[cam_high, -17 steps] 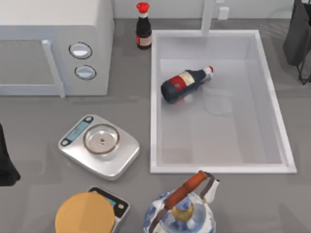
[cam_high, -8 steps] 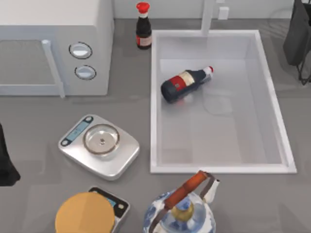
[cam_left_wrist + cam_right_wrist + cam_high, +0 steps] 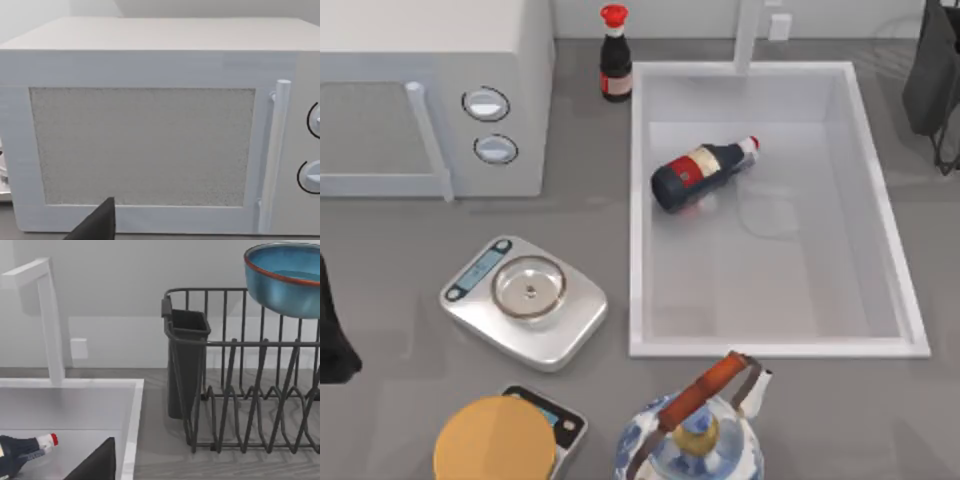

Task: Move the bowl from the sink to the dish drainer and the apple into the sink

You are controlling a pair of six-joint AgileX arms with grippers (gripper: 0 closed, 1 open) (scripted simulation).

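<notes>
The white sink (image 3: pixel 638 210) takes up the right half of the table, with its tap post (image 3: pixel 50 320) at the back. The blue bowl (image 3: pixel 285 277) with a reddish-brown rim sits high at the dish drainer (image 3: pixel 240 390), level with the tops of its black wire bars. How it rests there is unclear. The drainer's dark edge (image 3: pixel 932 75) reaches in at the table's far right. A sliver of red (image 3: pixel 690 207) peeks from under a bottle in the sink. I cannot tell if it is the apple. My left gripper (image 3: pixel 97 225) faces the microwave. My right gripper (image 3: pixel 97 465) hovers near the sink's right rim.
A dark bottle (image 3: pixel 695 172) lies on its side in the sink. A red-capped sauce bottle (image 3: pixel 615 60) stands behind it. The white microwave (image 3: pixel 430 100) fills the back left. A steel scale (image 3: pixel 525 300), a second scale with an orange disc (image 3: pixel 498 440) and a blue-white kettle (image 3: pixel 695 435) crowd the front.
</notes>
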